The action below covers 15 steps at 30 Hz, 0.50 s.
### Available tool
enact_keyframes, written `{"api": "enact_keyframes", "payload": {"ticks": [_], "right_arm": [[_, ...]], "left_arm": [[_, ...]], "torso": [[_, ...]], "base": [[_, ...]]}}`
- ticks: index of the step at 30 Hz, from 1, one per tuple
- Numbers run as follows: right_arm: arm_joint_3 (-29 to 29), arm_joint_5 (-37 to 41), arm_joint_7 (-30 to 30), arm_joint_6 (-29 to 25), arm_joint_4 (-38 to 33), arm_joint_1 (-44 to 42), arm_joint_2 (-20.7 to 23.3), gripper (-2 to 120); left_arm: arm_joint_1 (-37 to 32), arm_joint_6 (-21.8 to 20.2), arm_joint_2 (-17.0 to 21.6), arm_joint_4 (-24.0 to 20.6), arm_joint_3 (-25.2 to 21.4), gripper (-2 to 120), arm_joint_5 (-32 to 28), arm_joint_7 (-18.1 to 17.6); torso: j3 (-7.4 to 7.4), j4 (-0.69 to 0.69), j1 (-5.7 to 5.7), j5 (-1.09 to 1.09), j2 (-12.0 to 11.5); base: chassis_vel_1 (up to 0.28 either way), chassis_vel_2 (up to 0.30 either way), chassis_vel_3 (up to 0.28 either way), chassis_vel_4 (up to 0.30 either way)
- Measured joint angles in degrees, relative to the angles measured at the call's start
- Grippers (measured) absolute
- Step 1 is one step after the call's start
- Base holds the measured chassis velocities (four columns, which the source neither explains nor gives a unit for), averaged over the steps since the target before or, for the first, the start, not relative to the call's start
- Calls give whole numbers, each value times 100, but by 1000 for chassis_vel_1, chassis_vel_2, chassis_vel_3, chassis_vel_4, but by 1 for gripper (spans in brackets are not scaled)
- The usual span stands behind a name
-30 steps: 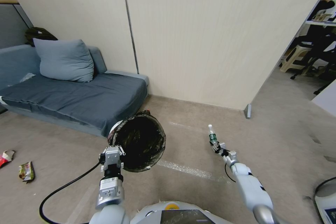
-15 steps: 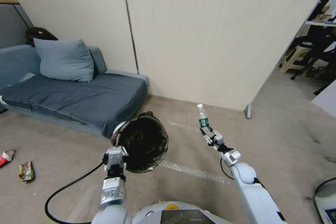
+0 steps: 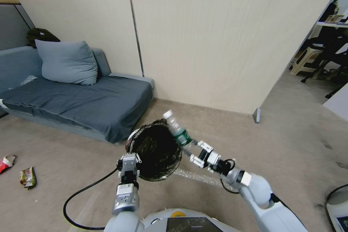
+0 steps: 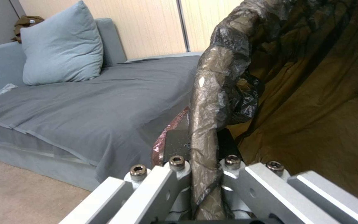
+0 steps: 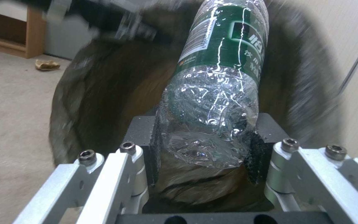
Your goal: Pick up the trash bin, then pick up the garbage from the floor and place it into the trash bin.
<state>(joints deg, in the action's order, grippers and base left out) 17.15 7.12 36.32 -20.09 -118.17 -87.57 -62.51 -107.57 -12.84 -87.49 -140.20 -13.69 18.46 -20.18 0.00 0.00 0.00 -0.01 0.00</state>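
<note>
The trash bin (image 3: 156, 154), round with a black bag liner, hangs tilted above the floor with its mouth towards me. My left gripper (image 3: 129, 160) is shut on its near rim; the left wrist view has the lined rim (image 4: 206, 102) pinched in the left gripper (image 4: 204, 174). My right gripper (image 3: 192, 153) is shut on a crushed clear plastic bottle (image 3: 176, 130) with a green label, its cap end just past the bin's far right rim. In the right wrist view the bottle (image 5: 218, 77) points across the bin (image 5: 100, 93). Garbage lies on the floor far left: a greenish wrapper (image 3: 27, 177) and a red-white one (image 3: 5, 162).
A grey sofa (image 3: 79, 103) with a pillow (image 3: 65, 61) stands left of the bin against the beige wall. A black cable (image 3: 83, 195) loops from my left arm. A doorway with chairs opens at the right, and a white round object (image 3: 337, 203) sits at the lower right.
My right arm swung the bottle up and to the left, from out at the right to over the bin's right rim. The left arm shifted the bin slightly right.
</note>
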Motion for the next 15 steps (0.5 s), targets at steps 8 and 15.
{"api": "enact_keyframes", "payload": {"ticks": [8,15], "right_arm": [[-272,-209,-43,-16,517,185,-478,37],[-428,-364,-68,-22,817,320,-744,37]], "left_arm": [[5,-4,-14,-19,7,0,35,-3],[6,-4,-31,-1,36,0,62,-2]], "torso": [[0,0,0,1,0],[0,0,0,0,0]], "base": [[0,0,0,0],[0,0,0,0]]}}
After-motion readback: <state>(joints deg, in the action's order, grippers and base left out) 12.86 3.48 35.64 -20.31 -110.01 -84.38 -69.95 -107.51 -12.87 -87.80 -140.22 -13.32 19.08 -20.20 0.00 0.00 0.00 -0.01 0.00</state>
